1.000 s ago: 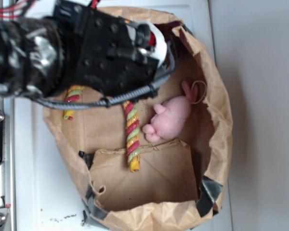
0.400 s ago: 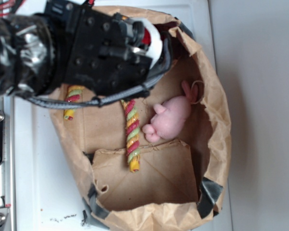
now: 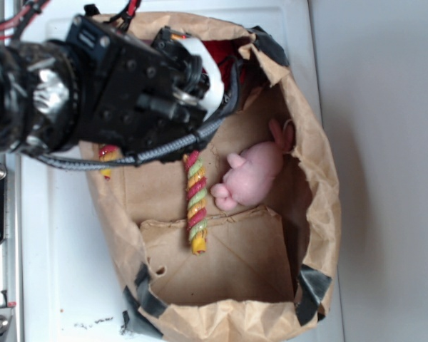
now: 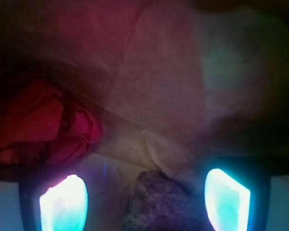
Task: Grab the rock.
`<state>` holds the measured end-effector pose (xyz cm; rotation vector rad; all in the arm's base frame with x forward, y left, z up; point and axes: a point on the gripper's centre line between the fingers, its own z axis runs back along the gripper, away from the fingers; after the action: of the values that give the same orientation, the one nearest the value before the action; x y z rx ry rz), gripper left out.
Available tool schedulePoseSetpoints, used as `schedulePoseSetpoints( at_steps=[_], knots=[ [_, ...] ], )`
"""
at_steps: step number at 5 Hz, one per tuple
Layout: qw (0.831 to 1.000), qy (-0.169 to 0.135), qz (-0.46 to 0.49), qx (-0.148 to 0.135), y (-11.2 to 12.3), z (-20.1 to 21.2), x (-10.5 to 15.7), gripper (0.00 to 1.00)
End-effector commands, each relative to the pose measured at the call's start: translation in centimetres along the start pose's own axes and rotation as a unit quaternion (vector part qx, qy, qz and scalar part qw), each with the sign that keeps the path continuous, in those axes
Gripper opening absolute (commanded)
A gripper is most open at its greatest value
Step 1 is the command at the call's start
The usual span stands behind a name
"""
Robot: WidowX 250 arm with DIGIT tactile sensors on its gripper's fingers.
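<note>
In the wrist view the two fingertips (image 4: 63,204) glow pale cyan at the bottom corners of the frame, one at about 7 o'clock and the other at about 5 o'clock, spread wide with a broad gap between them. The gripper (image 4: 145,204) holds nothing; neither pad appears to touch anything. The rock (image 4: 159,204) sits inside that gap, low in the frame at roughly 6 o'clock, a dark pitted lump lying a little nearer the 5 o'clock finger than the other, and cut off by the bottom edge so its full outline and long axis cannot be told. Judging from this, the coming move turns on the rock already lying between the fingers, so a short advance and a squeeze should catch it, perhaps with a slight shift toward 3 o'clock to centre it. Up at 9 o'clock from the rock, apart from it, lies the red wad (image 4: 43,127), against the crumpled paper of the bag's inside. In the exterior view the arm's black body reaches into the brown paper bag (image 3: 321,178) at its 11 o'clock corner, hiding the fingers and rock there; the pink plush bunny (image 3: 251,174) and a striped twisted stick (image 3: 195,203) lie well apart, toward the bag's middle.
</note>
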<state>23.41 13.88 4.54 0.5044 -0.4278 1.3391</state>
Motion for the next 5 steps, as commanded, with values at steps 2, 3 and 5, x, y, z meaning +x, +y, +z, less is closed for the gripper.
schedulePoseSetpoints(
  at_steps=[2,3,5],
  knots=[
    [0.999,0.022,-0.033,-0.016,1.1,-0.2,-1.0,1.00],
    [0.999,0.040,0.002,0.004,1.0,0.5,-0.8,0.00],
    [0.999,0.049,0.014,-0.009,0.6,1.0,0.1,0.00]
  ],
)
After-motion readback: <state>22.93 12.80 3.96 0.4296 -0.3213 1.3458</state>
